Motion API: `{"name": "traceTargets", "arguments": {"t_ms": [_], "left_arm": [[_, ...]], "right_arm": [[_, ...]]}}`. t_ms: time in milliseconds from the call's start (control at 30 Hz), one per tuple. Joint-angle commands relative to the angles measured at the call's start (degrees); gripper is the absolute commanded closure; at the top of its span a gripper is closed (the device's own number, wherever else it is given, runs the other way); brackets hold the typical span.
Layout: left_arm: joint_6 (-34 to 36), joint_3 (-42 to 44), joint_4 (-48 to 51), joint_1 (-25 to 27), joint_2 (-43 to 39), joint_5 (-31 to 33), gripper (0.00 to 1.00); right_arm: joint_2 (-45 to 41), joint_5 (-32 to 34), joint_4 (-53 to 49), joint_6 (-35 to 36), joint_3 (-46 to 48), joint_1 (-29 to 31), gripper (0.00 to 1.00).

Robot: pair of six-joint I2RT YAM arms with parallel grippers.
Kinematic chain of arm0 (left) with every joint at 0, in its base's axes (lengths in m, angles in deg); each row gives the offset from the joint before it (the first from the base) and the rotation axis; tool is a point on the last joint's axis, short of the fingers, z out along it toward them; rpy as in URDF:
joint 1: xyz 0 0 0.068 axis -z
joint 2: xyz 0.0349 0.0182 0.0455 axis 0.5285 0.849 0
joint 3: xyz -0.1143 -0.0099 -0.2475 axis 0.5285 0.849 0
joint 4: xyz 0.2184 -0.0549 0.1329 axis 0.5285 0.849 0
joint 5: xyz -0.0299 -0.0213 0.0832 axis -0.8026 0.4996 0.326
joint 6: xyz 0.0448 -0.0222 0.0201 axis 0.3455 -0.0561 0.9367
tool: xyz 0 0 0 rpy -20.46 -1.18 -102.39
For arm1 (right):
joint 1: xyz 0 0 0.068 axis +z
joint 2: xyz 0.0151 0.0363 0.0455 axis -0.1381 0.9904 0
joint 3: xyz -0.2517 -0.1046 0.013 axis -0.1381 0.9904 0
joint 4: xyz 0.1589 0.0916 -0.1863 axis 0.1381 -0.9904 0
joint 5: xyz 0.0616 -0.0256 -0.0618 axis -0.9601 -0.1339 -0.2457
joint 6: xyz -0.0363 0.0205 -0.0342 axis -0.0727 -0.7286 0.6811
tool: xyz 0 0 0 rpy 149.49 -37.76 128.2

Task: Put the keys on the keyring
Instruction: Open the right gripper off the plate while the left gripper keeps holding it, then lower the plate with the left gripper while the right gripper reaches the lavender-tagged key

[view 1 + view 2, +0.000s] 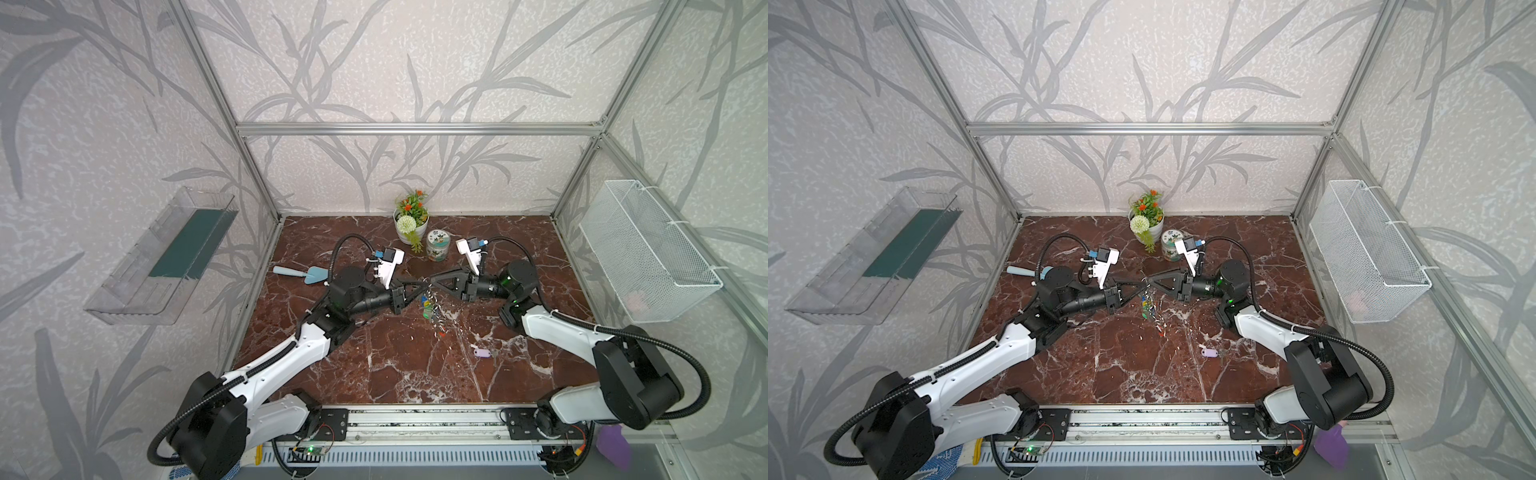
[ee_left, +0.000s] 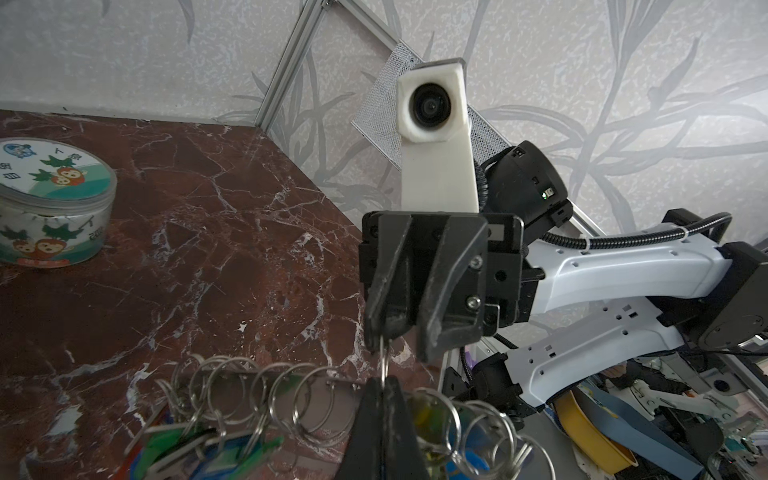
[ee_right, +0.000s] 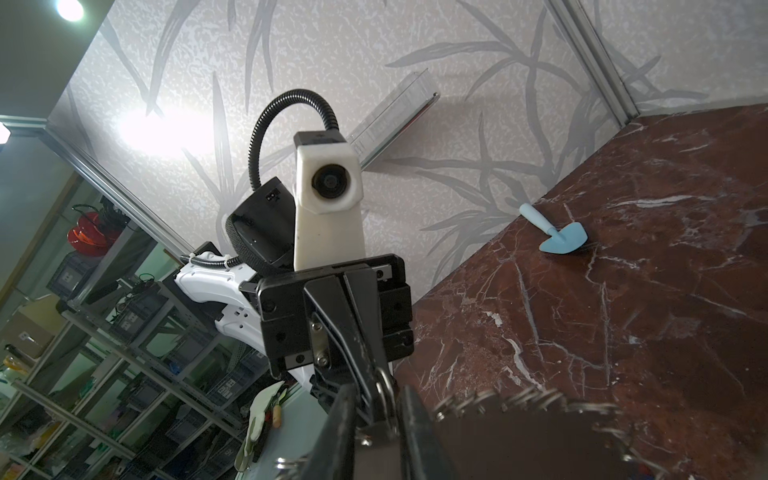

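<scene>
Between the arms, above the tabletop (image 1: pixel 365 374), the left jaws are clamping shut on the keyring's (image 1: pixel 430 305) wire. The right jaws are facing them, standing slightly parted around that same wire without visibly pinching it. Below them the bunch is hanging free, with many small split rings and green, blue and yellow tags dangling. Nearer the right arm's base, the key (image 1: pixel 482 353) is lying flat on the tabletop, well apart from the keyring, its lilac tag oblong and its metal end barely showing. Threading is looking not yet begun: pickup and sliding on are both remaining.
</scene>
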Motion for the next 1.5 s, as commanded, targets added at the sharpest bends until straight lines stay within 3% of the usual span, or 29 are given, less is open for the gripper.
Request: {"name": "traceTargets", "arguments": {"t_ms": [0,133,367,533,767,1000,1367,1467], "left_arm": [[5.11,-2.86,3.47,0.07,-2.42,1.08,1.0],[8.4,-3.65,7.54,0.03,-3.96,2.32,1.0],[14.37,-5.19,14.5,0.17,-6.28,5.4,1.0],[20.77,-5.84,17.99,0.93,-7.65,8.64,1.0],[29.28,-6.78,19.09,3.76,-6.87,16.2,1.0],[34.73,-8.22,20.29,6.28,-2.68,21.13,1.0],[29.49,-10.93,18.69,8.6,10.94,25.45,1.0],[26.78,-11.85,18.04,9.23,14.25,23.51,1.0]], "right_arm": [[-2.93,0.33,0.29,0.23,-1.23,-1.94,0.66],[-5.85,0.89,-3.94,1.65,-0.61,-4.08,0.57],[-16.45,7.0,-27.66,15.3,-0.02,-4.32,0.38],[-20.92,12.52,-38.14,21.2,0.67,-4.32,0.26],[-21.76,17.04,-44.16,24.63,0.68,-4.32,0.2],[-20.71,21.54,-47.8,26.86,0.41,-4.4,0.19],[-19.47,21.17,-48.17,26.9,2.33,-6.19,0.2],[-19.38,20.99,-48.3,26.63,3.27,-6.51,0.2]]}}
